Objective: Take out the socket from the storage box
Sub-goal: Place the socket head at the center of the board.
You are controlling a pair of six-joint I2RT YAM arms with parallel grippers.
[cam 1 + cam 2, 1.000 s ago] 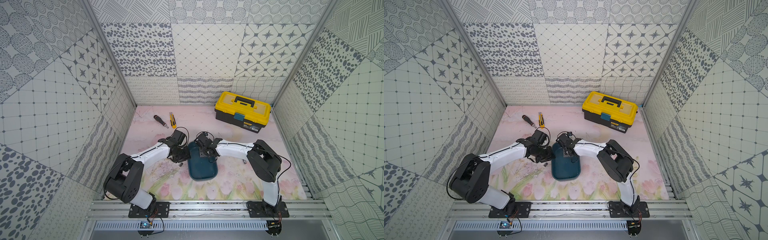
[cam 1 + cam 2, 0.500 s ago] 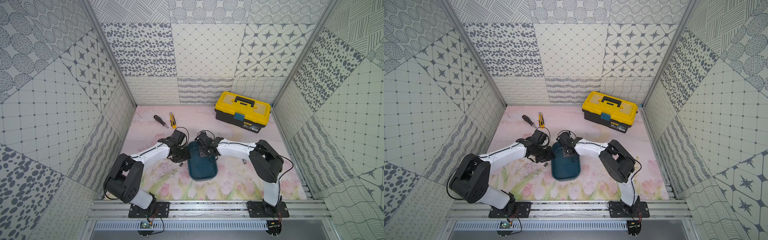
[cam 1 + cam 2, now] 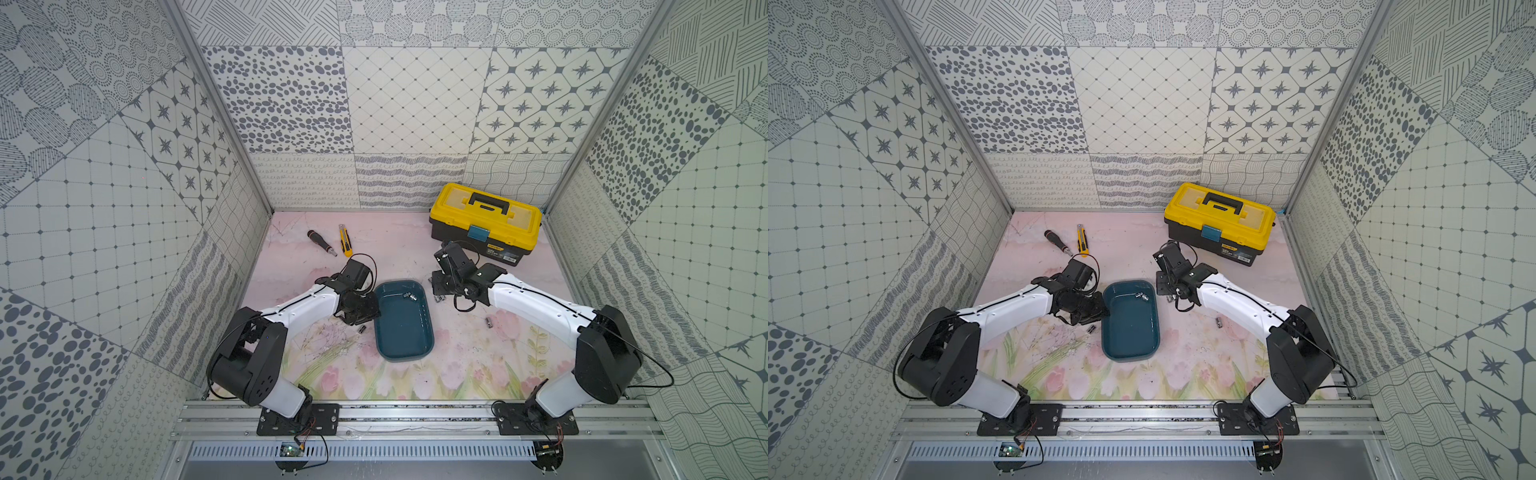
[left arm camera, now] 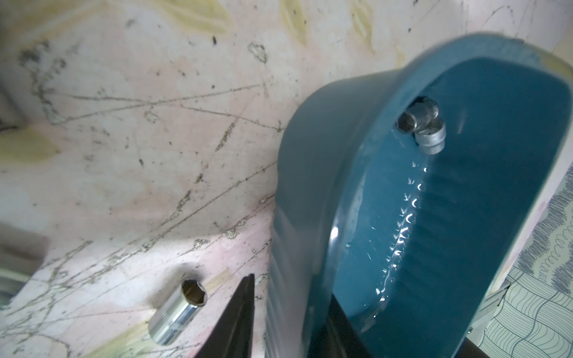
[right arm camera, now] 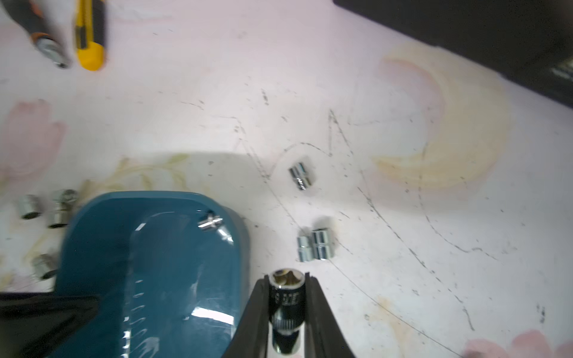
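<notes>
Mid-mat: storage box (image 3: 405, 336), lidless. Its left rim is pinched by the left gripper (image 3: 369, 309), one finger inside and one outside, likely bracing the tub against sliding. At the box's far end lie two sockets (image 3: 409, 296). Just right of that end, the right gripper (image 5: 286, 276) is clamped on a socket (image 5: 286, 305), clear of the box. Loose sockets (image 5: 316, 248) lie on the mat there, probably the drop spot. Far right: yellow toolbox (image 3: 486, 220).

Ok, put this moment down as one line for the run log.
right gripper: shut on socket, outside storage box | left gripper: gripping box wall | in box: two sockets | beside box: loose sockets
</notes>
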